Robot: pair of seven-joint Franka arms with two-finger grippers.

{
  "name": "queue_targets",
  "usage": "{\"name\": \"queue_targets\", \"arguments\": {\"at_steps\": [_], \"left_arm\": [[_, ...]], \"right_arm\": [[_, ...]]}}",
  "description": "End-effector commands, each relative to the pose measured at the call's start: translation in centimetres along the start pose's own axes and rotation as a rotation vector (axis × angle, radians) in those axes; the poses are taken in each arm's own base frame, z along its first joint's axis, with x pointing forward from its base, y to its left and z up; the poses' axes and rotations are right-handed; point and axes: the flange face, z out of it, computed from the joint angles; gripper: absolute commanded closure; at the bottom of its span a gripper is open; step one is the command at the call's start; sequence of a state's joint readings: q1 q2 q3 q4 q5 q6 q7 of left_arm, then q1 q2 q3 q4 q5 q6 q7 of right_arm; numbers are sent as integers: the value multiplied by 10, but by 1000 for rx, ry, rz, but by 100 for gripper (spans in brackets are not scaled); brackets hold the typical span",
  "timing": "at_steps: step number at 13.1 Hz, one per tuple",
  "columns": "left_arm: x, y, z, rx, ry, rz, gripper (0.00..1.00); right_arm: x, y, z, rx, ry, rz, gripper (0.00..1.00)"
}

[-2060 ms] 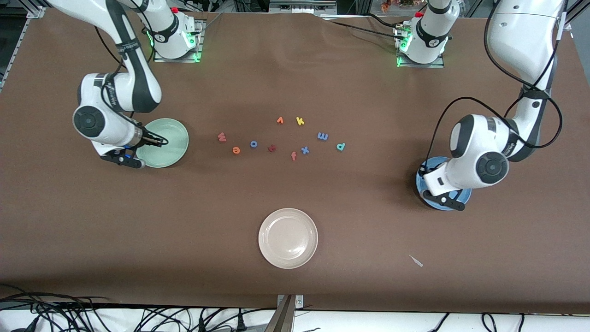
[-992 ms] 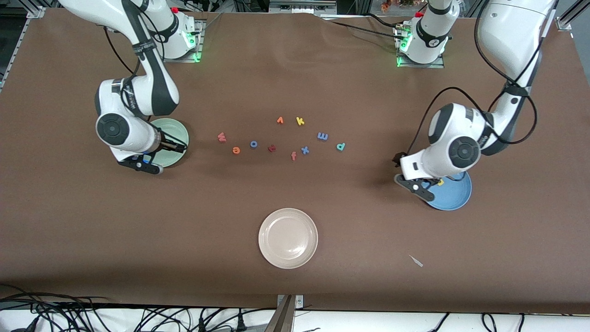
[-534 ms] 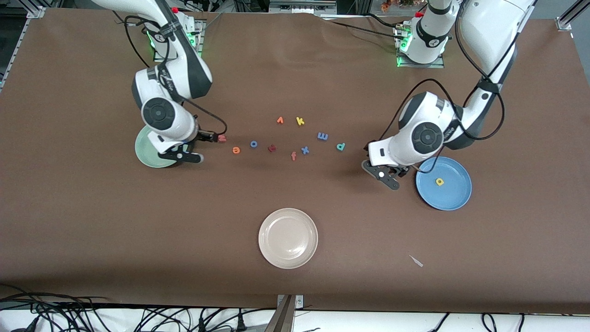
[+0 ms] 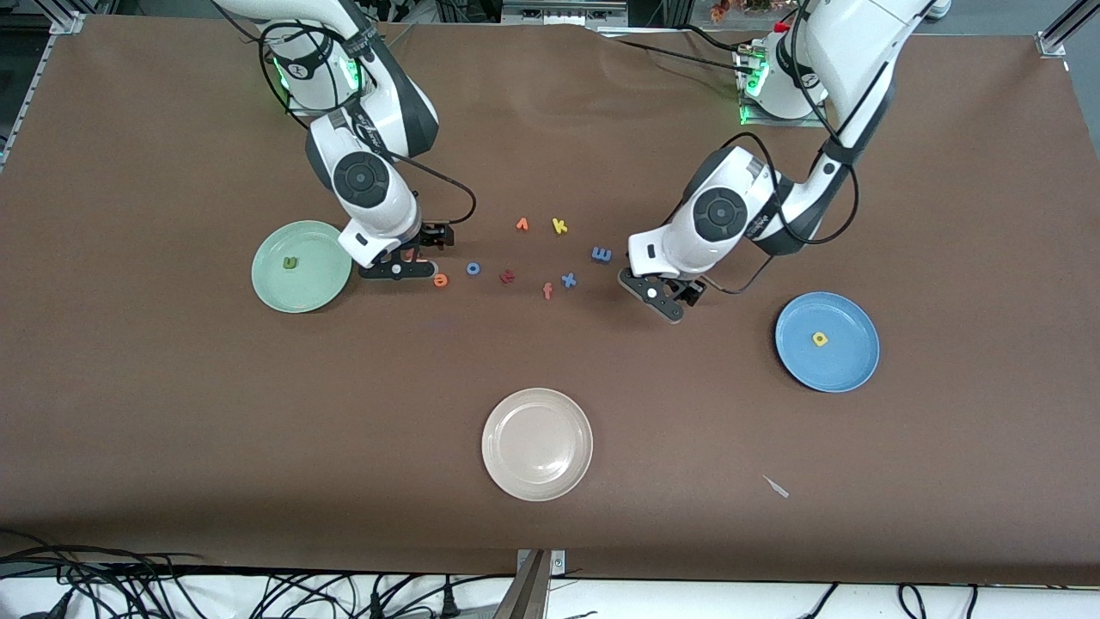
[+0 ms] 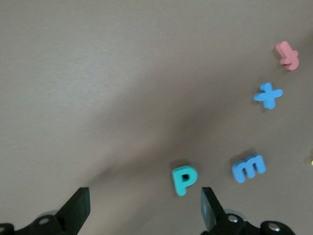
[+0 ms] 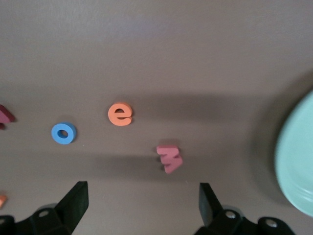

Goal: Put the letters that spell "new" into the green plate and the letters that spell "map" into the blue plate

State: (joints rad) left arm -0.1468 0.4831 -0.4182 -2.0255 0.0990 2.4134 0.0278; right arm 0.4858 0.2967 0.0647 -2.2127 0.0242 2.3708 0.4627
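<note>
Two letters are home: green n (image 4: 292, 263) in the green plate (image 4: 322, 292), yellow a (image 4: 820, 339) in the blue plate (image 4: 851, 370). A couple of seconds back both arms were parked over their plates; they've since swung in to the letter row mid-worktop.

Right gripper (image 6: 142, 205), jaws spread and empty, hangs over the pinkish-red w (image 6: 169, 157), with the orange e (image 4: 440, 279) just beside it, toward the blue o (image 4: 473, 268).

Left gripper (image 5: 142, 205), jaws spread and empty too, is over the teal p (image 5: 185, 179); the blue m (image 4: 601, 254) is right next to it.

Means one of three done per word. Four to go: w, e, m, p. Likely next picks are w and p.
</note>
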Motion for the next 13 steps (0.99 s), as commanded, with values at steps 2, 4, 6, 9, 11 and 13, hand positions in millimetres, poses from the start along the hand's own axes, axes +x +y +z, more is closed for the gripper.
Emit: {"name": "queue_targets", "arguments": {"at_steps": [2,4,6,9,11,13], "left_arm": [[-5,23,20,102,9,-51,0],[-4,27,27,124,21,-76,0],[-5,47,40,119,7,-79,0],[-4,51,52,128,-3,-76,0],[-5,53,55,134,-7,-66,5],[-5,52,55,134,-7,-66,13]], "right_arm": [[-23,10,37,28,72,-98,0],[-30,14,53,14,50,-138,1],[-28,17,58,4,54,-227,1],[-28,20,68,-6,39,-252,13],[-23,23,67,-20,67,-276,20],[-21,26,64,-20,74,-270,25]]}}
